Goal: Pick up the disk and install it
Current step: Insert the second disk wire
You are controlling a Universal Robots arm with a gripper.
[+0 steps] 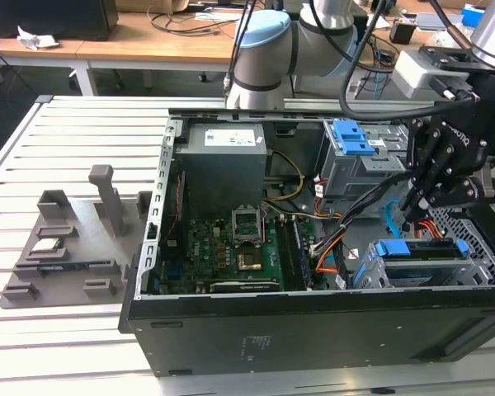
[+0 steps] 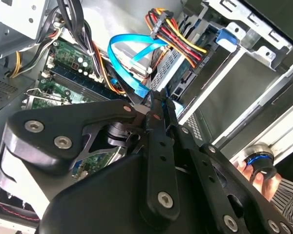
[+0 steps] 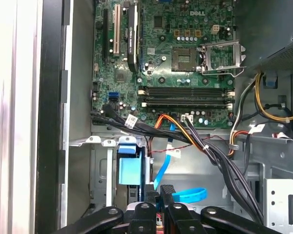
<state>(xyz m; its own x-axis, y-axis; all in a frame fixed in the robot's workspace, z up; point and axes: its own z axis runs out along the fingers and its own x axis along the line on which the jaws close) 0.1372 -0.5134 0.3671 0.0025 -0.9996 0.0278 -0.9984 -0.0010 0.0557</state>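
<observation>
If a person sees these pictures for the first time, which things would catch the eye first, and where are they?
The open computer case dominates the exterior view, its green motherboard exposed. On that view's right the black gripper hangs, fingers together, over the drive cage where a blue-framed disk sits. A bright blue flat cable loops beside the red and yellow power wires in the second wrist view.

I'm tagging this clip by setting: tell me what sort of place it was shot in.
Most likely a robotics lab or workshop bench. An open computer case lies on a slatted metal table with its motherboard exposed, the arm's gripper works above the drive cage, and a cable-strewn desk stands behind.
</observation>
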